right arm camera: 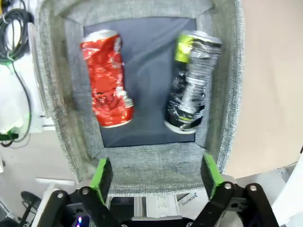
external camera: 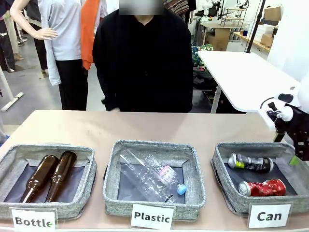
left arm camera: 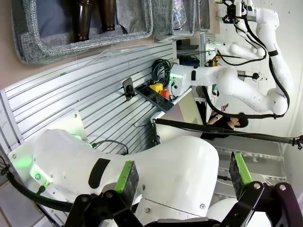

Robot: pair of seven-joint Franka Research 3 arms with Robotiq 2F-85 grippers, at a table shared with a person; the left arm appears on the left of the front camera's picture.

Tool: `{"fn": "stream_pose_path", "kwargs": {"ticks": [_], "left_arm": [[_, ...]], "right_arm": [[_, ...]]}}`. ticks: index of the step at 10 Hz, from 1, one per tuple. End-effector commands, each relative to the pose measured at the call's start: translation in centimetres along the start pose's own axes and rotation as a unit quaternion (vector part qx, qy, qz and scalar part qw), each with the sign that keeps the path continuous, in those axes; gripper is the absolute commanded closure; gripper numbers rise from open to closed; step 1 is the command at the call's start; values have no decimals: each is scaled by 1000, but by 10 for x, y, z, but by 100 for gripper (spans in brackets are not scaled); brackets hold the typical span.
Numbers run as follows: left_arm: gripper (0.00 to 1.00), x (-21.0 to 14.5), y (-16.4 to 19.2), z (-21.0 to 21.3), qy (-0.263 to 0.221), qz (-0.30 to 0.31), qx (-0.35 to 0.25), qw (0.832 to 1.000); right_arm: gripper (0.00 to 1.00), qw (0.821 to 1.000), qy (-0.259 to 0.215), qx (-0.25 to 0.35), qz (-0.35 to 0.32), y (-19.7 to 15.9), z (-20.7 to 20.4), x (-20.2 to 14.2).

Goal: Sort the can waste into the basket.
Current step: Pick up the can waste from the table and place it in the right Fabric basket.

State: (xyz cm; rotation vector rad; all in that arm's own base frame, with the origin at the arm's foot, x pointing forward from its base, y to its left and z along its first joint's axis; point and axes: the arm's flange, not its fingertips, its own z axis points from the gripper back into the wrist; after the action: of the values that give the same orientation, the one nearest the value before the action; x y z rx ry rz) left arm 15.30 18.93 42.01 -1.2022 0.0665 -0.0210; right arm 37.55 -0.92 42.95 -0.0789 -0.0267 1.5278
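Both crushed cans lie inside the grey basket (external camera: 222, 164) marked "Can" at the right: the red can (external camera: 262, 187) nearer the card, the dark grey-and-silver can (external camera: 250, 163) behind it. In the right wrist view the red can (right arm camera: 106, 76) and the dark can (right arm camera: 192, 80) rest on the basket's dark bottom (right arm camera: 147, 71). My right gripper (right arm camera: 156, 172) hangs open over the basket's rim, empty; in the front view it hovers at the basket's right side (external camera: 295, 157). My left gripper (left arm camera: 182, 176) is open and empty, pointing at its own arm's white body.
The middle basket (external camera: 116, 164) marked "Plastic" holds clear plastic bottles (external camera: 149, 179). The left basket (external camera: 14, 154) marked "Bottle" holds two brown glass bottles (external camera: 48, 176). A person in black (external camera: 145, 58) stands at the table's far side.
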Motion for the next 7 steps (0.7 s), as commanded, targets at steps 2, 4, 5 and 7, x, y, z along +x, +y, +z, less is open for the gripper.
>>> {"fn": "stream_pose_path", "kwargs": {"ticks": [2,4,5,7], "left_arm": [[0,-3,-1,0,3,2,-3,1000],[0,-3,-1,0,3,2,-3,1000],[0,-3,-1,0,3,2,-3,1000],[0,-3,-1,0,3,2,-3,1000]], "right_arm": [[0,1000,-23,4,-20,-6,-3,-2],[0,968,-173,64,-169,-14,13,4],[0,881,-344,141,-293,-20,31,5],[0,567,-628,199,-494,-41,59,-24]]}}
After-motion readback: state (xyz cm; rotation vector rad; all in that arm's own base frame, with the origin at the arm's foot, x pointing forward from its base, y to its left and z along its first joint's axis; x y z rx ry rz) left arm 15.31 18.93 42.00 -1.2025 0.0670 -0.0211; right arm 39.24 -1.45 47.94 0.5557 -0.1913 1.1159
